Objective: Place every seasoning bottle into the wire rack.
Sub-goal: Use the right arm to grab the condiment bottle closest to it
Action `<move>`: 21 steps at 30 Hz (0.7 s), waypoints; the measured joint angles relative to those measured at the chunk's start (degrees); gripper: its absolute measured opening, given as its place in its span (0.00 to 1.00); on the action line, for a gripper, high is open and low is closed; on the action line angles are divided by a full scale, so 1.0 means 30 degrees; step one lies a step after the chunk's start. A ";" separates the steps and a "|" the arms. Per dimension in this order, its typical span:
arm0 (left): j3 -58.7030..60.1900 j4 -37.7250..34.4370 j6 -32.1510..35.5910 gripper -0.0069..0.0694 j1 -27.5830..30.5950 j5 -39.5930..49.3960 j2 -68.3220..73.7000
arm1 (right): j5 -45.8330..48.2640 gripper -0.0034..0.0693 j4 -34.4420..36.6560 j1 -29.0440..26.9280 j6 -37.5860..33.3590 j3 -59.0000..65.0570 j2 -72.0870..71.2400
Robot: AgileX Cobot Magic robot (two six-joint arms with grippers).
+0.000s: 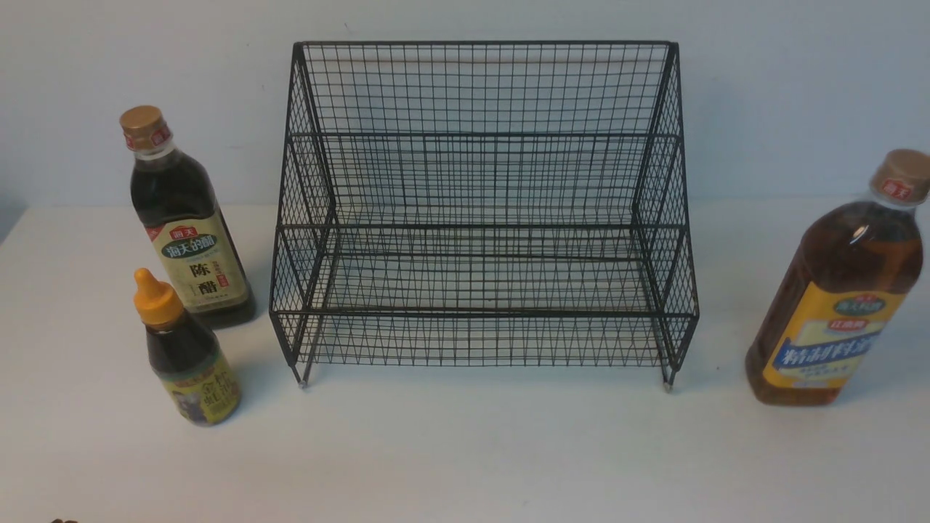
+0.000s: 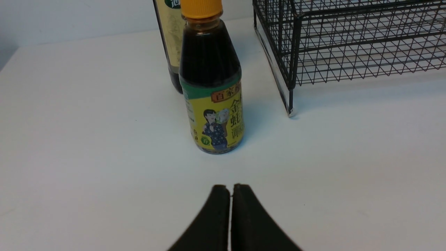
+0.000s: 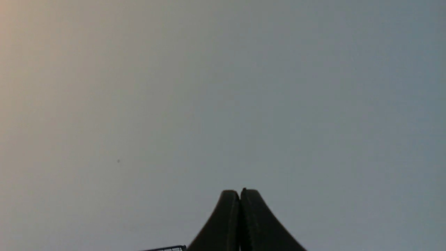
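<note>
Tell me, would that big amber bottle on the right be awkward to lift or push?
Probably heavy: the large amber bottle looks nearly full of liquid. Its glossy sides may slip in a grip. Tall and upright, it could tip if pushed high up.

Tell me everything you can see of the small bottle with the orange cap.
The small bottle is see-through, filled with dark liquid, topped by an orange nozzle cap and wrapped in a yellow label with a green band and a woman's picture. It stands upright, capped, on the white table, left of the wire rack and close in front of the tall dark bottle. Nothing holds it; the shut left hand faces it across a gap.
</note>
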 joint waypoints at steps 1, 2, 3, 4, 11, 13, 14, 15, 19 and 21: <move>0.0000 0.0000 0.0000 0.08 0.0000 0.0000 0.0000 | 0.0000 0.03 -0.0192 0.0000 -0.0002 -0.0634 0.1108; 0.0000 0.0000 0.0000 0.08 0.0000 0.0000 0.0000 | 0.0000 0.03 -0.0289 0.0000 -0.0002 -0.0793 0.1381; 0.0000 0.0000 0.0000 0.08 0.0000 0.0000 0.0000 | -0.0017 0.04 -0.0528 0.0000 0.0103 -0.1705 0.2939; 0.0000 0.0000 0.0000 0.08 0.0000 0.0000 0.0000 | -0.0017 0.05 -0.0777 0.0000 0.0283 -0.2298 0.3899; 0.0000 0.0000 0.0000 0.08 0.0000 0.0000 0.0000 | -0.0263 0.29 -0.2557 0.0000 0.1428 -0.6195 1.0327; 0.0000 0.0000 0.0000 0.08 0.0000 0.0000 0.0000 | -0.0307 0.39 -0.2644 0.0000 0.1463 -0.6767 1.1581; 0.0000 0.0000 0.0000 0.08 0.0000 0.0000 0.0000 | -0.0307 0.40 -0.2644 0.0000 0.1483 -0.6821 1.1707; 0.0000 0.0000 0.0000 0.08 0.0000 0.0000 0.0000 | -0.0307 0.48 -0.2621 0.0000 0.1511 -0.7166 1.2684; 0.0000 0.0000 0.0000 0.08 0.0000 0.0000 0.0000 | -0.0427 0.69 -0.2337 0.0000 0.1508 -0.7749 1.4841; 0.0000 0.0000 0.0000 0.08 0.0000 0.0000 0.0000 | -0.0447 0.76 -0.2354 0.0000 0.1515 -0.7787 1.5796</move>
